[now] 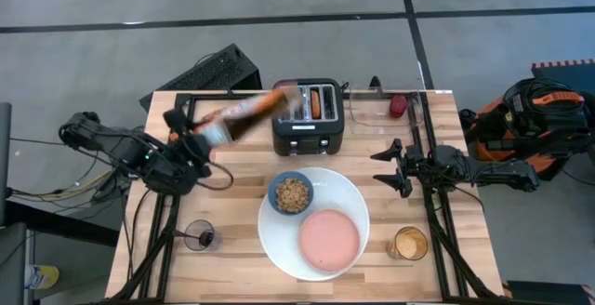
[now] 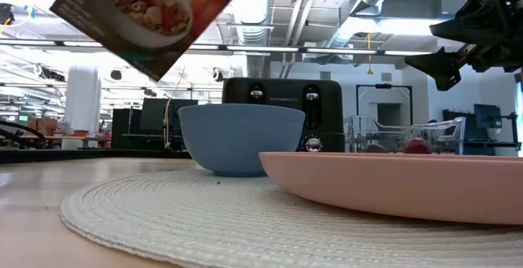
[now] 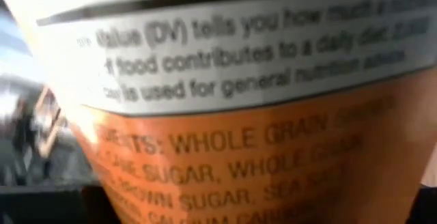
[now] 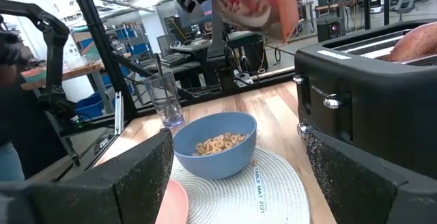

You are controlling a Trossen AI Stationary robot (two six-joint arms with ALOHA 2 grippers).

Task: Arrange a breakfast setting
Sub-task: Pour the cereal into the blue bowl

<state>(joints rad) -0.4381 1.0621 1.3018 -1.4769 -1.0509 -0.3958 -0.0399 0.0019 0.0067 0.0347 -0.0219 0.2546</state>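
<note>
Holding one orange cereal box tilted in the air, the left gripper is clamped on its lower end at about ten o'clock from the table's middle, the box's far end reaching toward the toaster. In the left wrist view the box's printed panel fills the picture. The right gripper hangs at about three o'clock, its fingers spread wide with nothing between them.

One big white round table mat sits at about six o'clock. On it are two things: one small blue bowl at the mat's ten o'clock, with cereal rings inside, and one pink saucer at its four o'clock, apart from the bowl. One clear purplish tumbler stands well off at the mat's nine o'clock with one metal spoon standing in it. One amber glass stands at the mat's three o'clock.

One black four-slot toaster sits at twelve o'clock, with one round toasted bread showing in a slot. A clear tray lies beside it, holding one small red thing.
</note>
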